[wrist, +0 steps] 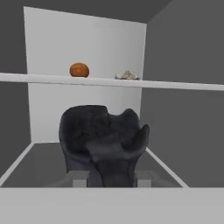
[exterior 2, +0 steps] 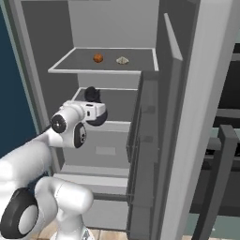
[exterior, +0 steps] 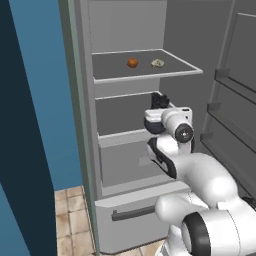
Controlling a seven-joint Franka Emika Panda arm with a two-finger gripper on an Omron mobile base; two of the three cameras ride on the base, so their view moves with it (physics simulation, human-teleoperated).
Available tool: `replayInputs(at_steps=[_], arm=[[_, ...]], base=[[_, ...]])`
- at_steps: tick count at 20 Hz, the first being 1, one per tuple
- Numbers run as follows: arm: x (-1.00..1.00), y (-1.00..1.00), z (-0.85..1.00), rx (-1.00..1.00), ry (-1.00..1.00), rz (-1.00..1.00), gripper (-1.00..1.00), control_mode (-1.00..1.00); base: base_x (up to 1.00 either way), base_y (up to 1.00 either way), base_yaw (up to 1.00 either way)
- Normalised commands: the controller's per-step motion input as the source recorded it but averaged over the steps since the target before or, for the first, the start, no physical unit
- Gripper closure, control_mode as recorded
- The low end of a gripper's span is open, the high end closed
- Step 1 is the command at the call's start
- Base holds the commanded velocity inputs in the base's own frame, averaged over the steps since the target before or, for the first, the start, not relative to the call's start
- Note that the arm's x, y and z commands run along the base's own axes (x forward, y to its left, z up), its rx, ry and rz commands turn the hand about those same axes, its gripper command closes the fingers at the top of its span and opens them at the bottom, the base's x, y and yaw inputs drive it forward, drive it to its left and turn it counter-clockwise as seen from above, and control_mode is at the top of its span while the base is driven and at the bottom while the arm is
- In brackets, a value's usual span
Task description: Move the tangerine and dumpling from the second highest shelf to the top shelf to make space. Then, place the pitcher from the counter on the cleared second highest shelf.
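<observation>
- So here's what we're looking at: the tangerine [exterior: 132,62] and the dumpling [exterior: 158,63] both sit on the top shelf [exterior: 185,66], side by side but apart, around the middle of it. From the left base view the tangerine is on the left and the dumpling is nearer the right edge.
- From the hand view we see them from below, peeking over the white front rim of that shelf, with the tangerine [wrist: 79,70] left and the dumpling [wrist: 127,75] right.
- The hand [wrist: 111,175] is clamped on a dark pitcher [wrist: 104,142], which stands upright right in front of the camera.
- The pitcher [exterior: 160,101] is just in front of the second highest shelf [exterior: 120,116], towards its right side as the left base view shows it. Its base isn't over the shelf yet.
- The fridge door [exterior 2: 187,140] stands open on the right, and there's a grey drawer [exterior: 130,212] at the bottom of the fridge.
</observation>
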Motion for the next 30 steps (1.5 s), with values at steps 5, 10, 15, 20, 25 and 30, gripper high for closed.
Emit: replayInputs(at_steps=[5,10,15,20,25,30], arm=[[0.42,0.0,0.0,0.0,-0.01,0.0,1.0,-1.0],[0.44,0.0,0.0,0.0,-0.04,0.0,1.0,-1.0],[0.46,0.0,0.0,0.0,-0.04,0.0,1.0,-1.0],[0.48,0.0,0.0,0.0,-0.01,0.0,1.0,-1.0],[0.46,0.0,-0.03,0.0,0.0,0.0,1.0,-1.0],[0.41,0.0,-0.27,0.0,0.0,0.0,1.0,-1.0]], base=[[0.0,0.0,0.0],[0.0,0.0,0.0],[0.0,0.0,0.0],[0.0,0.0,0.0],[0.0,0.0,0.0],[0.0,0.0,0.0]])
